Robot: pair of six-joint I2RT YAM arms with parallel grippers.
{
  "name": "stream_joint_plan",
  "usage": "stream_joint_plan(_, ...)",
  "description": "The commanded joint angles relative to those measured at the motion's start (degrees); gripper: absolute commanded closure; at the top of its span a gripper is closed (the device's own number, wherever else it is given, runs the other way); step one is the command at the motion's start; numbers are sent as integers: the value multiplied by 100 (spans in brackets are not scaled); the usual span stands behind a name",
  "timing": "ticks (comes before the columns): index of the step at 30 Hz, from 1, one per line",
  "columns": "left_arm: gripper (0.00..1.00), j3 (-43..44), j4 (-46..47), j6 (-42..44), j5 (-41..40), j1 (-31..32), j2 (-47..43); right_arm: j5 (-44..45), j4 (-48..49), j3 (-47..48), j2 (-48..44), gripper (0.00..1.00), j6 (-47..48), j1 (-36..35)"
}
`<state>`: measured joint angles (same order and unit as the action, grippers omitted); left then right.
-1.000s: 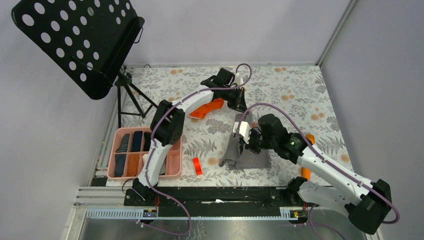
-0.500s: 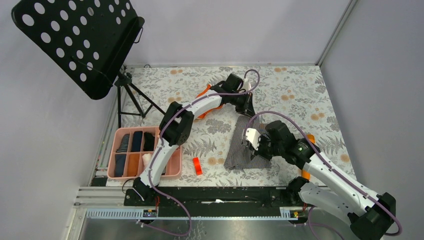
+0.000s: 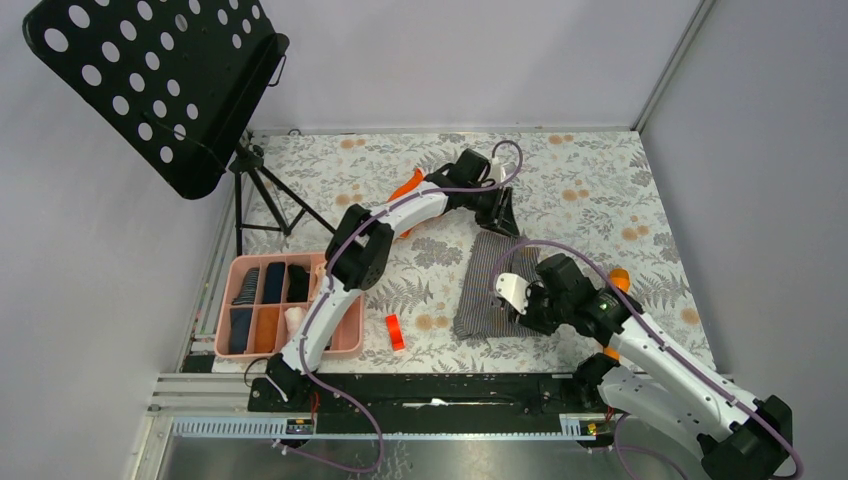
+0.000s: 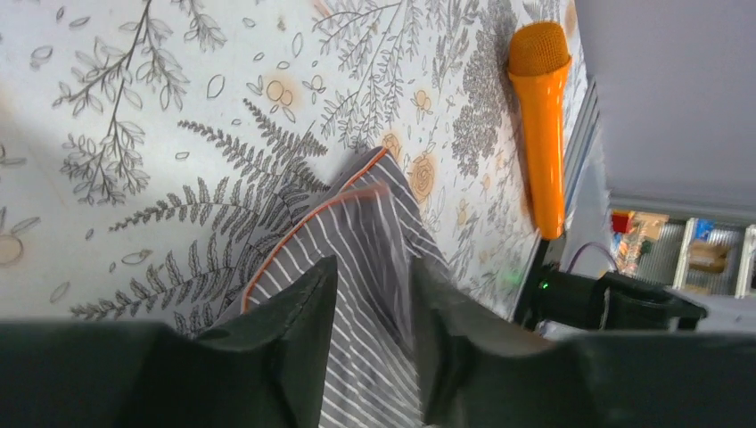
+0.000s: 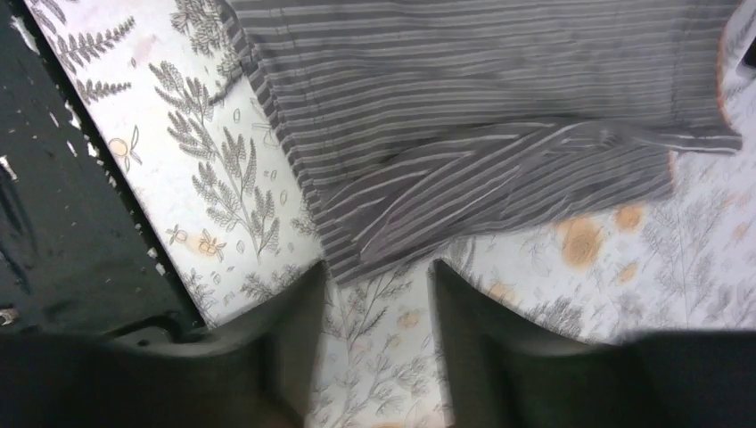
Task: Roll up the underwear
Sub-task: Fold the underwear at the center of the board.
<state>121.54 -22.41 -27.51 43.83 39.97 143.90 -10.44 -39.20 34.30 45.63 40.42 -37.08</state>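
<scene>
Stripes mark the grey underwear [image 3: 488, 290], which lies spread on the tabletop [image 3: 590, 190] right of centre, running lengthwise from far to near. Your left claw [image 4: 370, 294] is at its far end, open over the orange-trimmed edge, with the cloth not gripped between the fingers. Your right claw [image 5: 376, 278] hangs spread over the near right corner, where a loose flap is folded across the flat layer. Tabletop shows between its fingers, and the hem sits just at their tips, ungripped. On the right, the orange cylinder [image 4: 541, 134] lies near the garment's long edge, partly under your right arm in the top view. To the left you have open floral tabletop as far as the red block [image 3: 395, 332], with the pink tray [image 3: 250, 354] beyond it. The near hem is close to the black rail [image 3: 450, 385] along the tabletop's front edge. The orange underwear [image 3: 410, 187] sits farther back, partly hidden behind your left arm. The far right stretch of tabletop runs open up to the wall.
</scene>
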Motion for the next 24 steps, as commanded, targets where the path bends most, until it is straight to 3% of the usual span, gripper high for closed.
stream_joint_plan(1, 54, 491, 614, -99, 539, 30, 20, 377, -865, 272, -207, 31, 207, 143)
stream_joint_plan(3, 47, 628, 626, 45, 580, 1, -126, 546, -1116, 508, -425, 14, 23, 186)
stream_joint_plan(7, 44, 525, 200, 668, 255, -253, -641, 724, -1024, 839, -789, 1, -665, 223)
stream_joint_plan(10, 43, -163, -301, 1161, -436, -556, -1291, 972, -426, 980, -344, 7, -1366, 236)
stream_joint_plan(13, 45, -1317, -458, 1473, -579, -858, -1966, 1083, 439, 1092, 114, 13, -1757, 509)
stream_joint_plan(17, 48, -2574, -506, 1966, -684, -1019, -2840, 224, 1257, 1479, 967, 18, -2282, 1729)
stream_joint_plan(21, 48, -3662, -170, 2639, -889, -811, -3700, -807, 1243, 2185, 2397, 30, -3275, 3209)
stream_joint_plan(24, 48, -4330, -149, 3783, -1144, -182, -4351, -1334, 1378, 2292, 3050, 30, -4058, 3418)
